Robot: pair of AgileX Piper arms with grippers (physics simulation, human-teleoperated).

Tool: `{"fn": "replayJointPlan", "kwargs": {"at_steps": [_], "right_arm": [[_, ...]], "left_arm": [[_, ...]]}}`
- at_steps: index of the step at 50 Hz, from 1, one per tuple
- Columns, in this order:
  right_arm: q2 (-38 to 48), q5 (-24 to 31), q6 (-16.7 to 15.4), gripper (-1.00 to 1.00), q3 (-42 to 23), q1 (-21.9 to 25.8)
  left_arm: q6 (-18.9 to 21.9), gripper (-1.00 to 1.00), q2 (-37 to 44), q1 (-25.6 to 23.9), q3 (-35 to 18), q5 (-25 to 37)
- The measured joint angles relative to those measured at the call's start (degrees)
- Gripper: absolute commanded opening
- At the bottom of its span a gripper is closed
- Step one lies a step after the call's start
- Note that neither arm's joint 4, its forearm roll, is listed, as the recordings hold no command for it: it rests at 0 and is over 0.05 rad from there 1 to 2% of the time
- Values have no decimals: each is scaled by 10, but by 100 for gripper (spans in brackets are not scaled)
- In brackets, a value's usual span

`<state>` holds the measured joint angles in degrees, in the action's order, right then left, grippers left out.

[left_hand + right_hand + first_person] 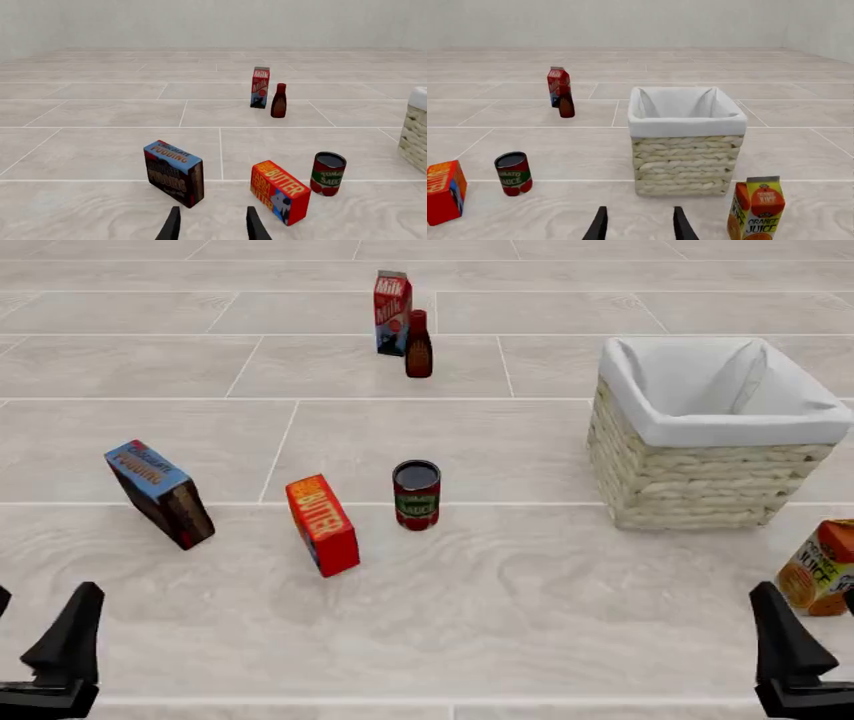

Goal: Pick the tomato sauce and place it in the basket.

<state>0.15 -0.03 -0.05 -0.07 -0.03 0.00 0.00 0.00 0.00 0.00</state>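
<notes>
Nothing done yet; tomato sauce [416, 495] stands upright mid-worktop, just right of the butter box [323, 525], well apart from basket [707, 465]; pick + place both left. Left tool [212, 226] and right tool [639, 226] spread, empty, near edge. Only front & right wrist views show the orange juice carton [757, 207]; the pudding box [173, 172] shows in left wrist & front, not right wrist.

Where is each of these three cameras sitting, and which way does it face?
Front view: high behind both arms, looking down at the basket; both gripper tips show.
Left wrist view: behind the open left gripper, facing the tomato sauce.
Right wrist view: behind the open right gripper, facing the basket.
All three share the can.
</notes>
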Motion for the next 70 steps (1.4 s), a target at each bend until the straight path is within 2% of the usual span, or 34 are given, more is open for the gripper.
{"fn": "replayJointPlan", "kwargs": {"at_steps": [35,43,54,61,70], "right_arm": [[3,9,-9,100,-5,1],[18,16,-22,100,-28,19],[96,47,-55,100,-122,55],[140,90,-68,100,-216,82],[239,129,-98,100,-347,122]], "left_arm": [[0,100,0,0,0,0],[0,100,0,0,0,0],[0,100,0,0,0,0],[0,100,0,0,0,0],[0,100,0,0,0,0]]}}
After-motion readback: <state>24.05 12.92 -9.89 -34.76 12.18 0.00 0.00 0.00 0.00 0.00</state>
